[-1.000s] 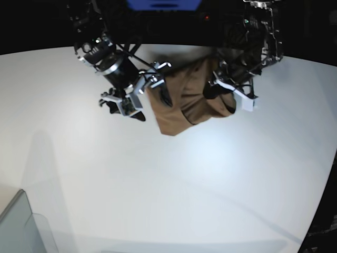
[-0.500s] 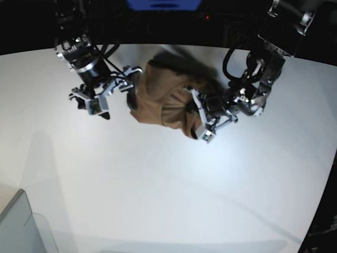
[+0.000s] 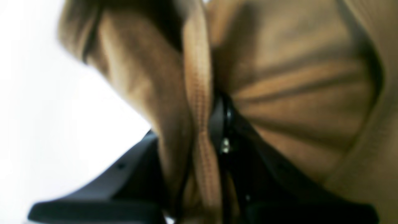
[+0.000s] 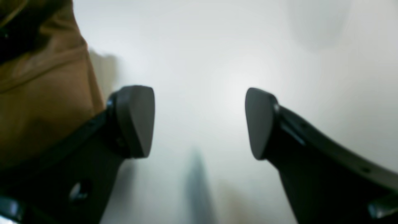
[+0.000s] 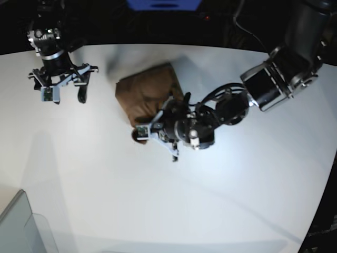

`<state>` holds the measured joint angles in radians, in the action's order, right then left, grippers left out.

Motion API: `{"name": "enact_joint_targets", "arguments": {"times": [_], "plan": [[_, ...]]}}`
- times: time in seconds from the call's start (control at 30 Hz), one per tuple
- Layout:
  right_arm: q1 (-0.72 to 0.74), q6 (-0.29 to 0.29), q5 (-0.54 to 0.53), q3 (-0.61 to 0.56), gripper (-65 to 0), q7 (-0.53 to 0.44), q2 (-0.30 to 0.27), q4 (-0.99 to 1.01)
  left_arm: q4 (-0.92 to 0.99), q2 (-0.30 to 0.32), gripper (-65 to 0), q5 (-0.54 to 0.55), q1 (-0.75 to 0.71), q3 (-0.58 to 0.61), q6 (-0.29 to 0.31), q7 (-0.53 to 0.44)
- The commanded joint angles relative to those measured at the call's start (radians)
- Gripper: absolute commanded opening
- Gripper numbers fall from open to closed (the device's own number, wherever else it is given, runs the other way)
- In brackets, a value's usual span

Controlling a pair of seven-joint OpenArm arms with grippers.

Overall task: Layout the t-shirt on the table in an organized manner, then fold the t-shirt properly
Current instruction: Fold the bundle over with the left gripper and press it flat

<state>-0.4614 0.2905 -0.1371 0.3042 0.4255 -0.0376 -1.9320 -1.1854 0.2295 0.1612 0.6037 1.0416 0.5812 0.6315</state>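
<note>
The brown t-shirt [image 5: 149,94] lies bunched on the white table [image 5: 210,200], just left of centre toward the back. My left gripper [image 5: 147,134] reaches in from the right and is shut on the cloth at the heap's front edge. In the left wrist view a ribbed seam of the t-shirt [image 3: 295,93] is pinched in the left gripper [image 3: 205,146]. My right gripper [image 5: 67,96] hovers open at the back left, well clear of the shirt. The right wrist view shows the right gripper [image 4: 199,123] open over bare table [image 4: 217,46], with the t-shirt [image 4: 40,93] at its left.
A grey-translucent bin corner [image 5: 21,226] sits at the front left. The table's curved edge [image 5: 321,205] runs down the right side. Dark space lies behind the table's far edge.
The left arm has swung leftward, carrying the shirt with it. The open right arm has drawn away to the far left.
</note>
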Motion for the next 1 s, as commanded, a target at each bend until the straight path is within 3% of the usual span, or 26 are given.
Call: {"name": "enact_joint_targets", "arguments": {"times": [0.0, 0.07, 0.27, 0.4, 0.6, 0.67, 0.83, 0.9, 0.97], "plan": [[0.002, 0.002, -0.008, 0.017, -19.6, -0.026, 0.008, -0.020, 0.023, -0.025, -64.7, -0.051, 0.028, -0.008, 0.038, -0.040], [0.000, 0.002, -0.008, 0.049, -19.6, -0.023, 0.028, -0.020, 0.101, -0.077, -64.7, -0.177, 0.028, -0.008, 0.117, -0.112], [-0.010, 0.002, -0.008, 0.076, -19.6, -0.020, 0.060, -0.020, 0.263, -0.198, -64.5, -0.406, 0.029, -0.013, 0.117, -0.255], [-0.018, 0.002, -0.008, 0.074, -19.6, -0.024, 0.083, -0.020, 0.270, -0.218, -64.5, -0.480, 0.032, -0.013, 0.117, -0.295], [-0.017, 0.002, -0.008, 0.069, -19.6, -0.021, 0.101, -0.020, 0.270, -0.238, -63.1, -0.487, 0.046, -0.013, 0.117, -0.286], [-0.013, 0.002, -0.008, 0.068, -19.6, -0.020, 0.101, -0.020, 0.270, -0.236, -56.8, -0.483, 0.049, -0.014, 0.117, -0.286], [-0.010, 0.002, -0.008, 0.068, -19.6, -0.020, 0.103, -0.020, 0.267, -0.229, -32.5, -0.487, 0.057, -0.016, 0.117, -0.286], [-0.010, 0.002, -0.008, 0.066, -19.6, -0.020, 0.103, -0.020, 0.247, -0.226, -27.1, -0.487, 0.068, -0.016, 0.117, -0.286], [-0.010, 0.002, -0.008, 0.066, -19.6, -0.020, 0.103, -0.020, 0.207, -0.201, -25.5, -0.487, 0.071, -0.016, 0.117, -0.284]]}}
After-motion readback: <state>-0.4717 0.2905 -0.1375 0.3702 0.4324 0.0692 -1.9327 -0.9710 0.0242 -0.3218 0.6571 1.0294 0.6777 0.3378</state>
